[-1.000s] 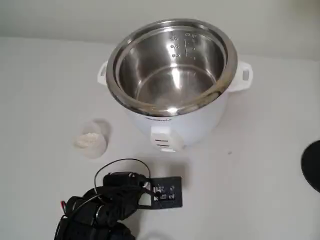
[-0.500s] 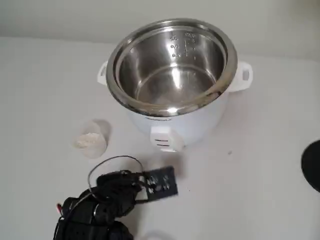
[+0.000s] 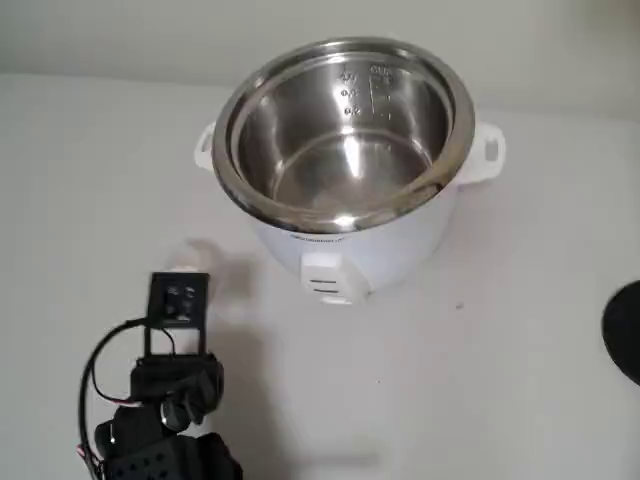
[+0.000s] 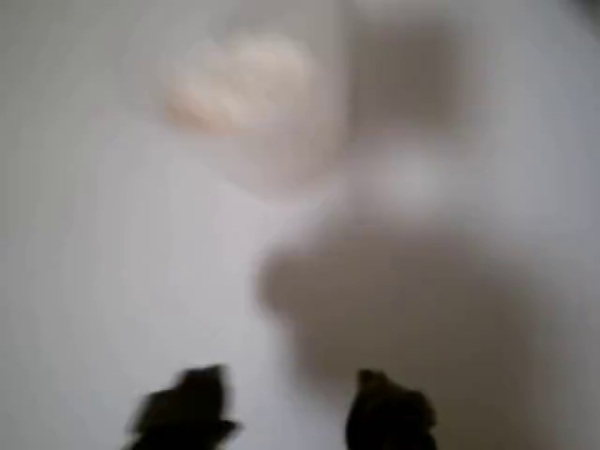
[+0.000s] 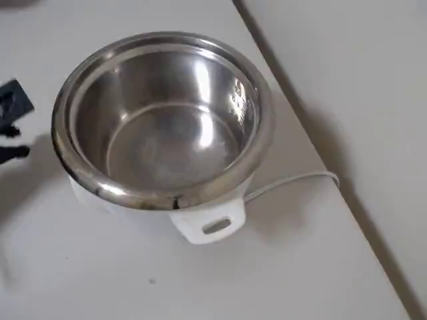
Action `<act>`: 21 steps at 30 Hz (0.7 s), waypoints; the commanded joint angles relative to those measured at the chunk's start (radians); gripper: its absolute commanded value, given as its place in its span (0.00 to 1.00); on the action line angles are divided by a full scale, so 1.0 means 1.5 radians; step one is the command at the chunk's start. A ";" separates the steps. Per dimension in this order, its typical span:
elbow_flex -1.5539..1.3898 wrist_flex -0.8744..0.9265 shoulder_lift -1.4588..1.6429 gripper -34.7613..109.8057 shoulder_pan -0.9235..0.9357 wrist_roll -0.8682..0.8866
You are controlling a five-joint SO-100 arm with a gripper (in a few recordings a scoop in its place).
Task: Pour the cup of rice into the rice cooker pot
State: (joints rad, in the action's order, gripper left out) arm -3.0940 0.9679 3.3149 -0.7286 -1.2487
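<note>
The translucent cup [image 4: 248,94] shows blurred at the upper left of the wrist view, with the pale rice [image 4: 234,80] inside it. My gripper [image 4: 286,412] is open at the bottom edge, short of the cup, its two dark fingertips [image 4: 187,412] spread with nothing between them. In the fixed view the arm's wrist [image 3: 178,300] hangs over the spot left of the cooker and covers most of the cup. The shiny steel rice cooker pot [image 3: 340,170] sits empty in the white cooker, also seen from overhead as the pot [image 5: 167,133].
The white cooker body [image 3: 385,250] has side handles and a front switch. Its cord [image 5: 293,180] trails toward the table edge [image 5: 320,167] on the right of the overhead view. A dark round object [image 3: 626,330] sits at the right edge.
The arm has swung left from in front of the cooker and now hangs over the cup, covering it in the fixed view.
</note>
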 commanded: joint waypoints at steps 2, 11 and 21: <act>-0.007 -0.115 -0.033 0.46 0.017 -0.123; -0.003 -0.607 -0.478 0.54 0.089 -0.167; 0.070 -1.233 -1.050 0.57 0.123 -0.185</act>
State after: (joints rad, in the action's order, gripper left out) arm -3.0848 -0.5998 1.9650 -0.5676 -1.5248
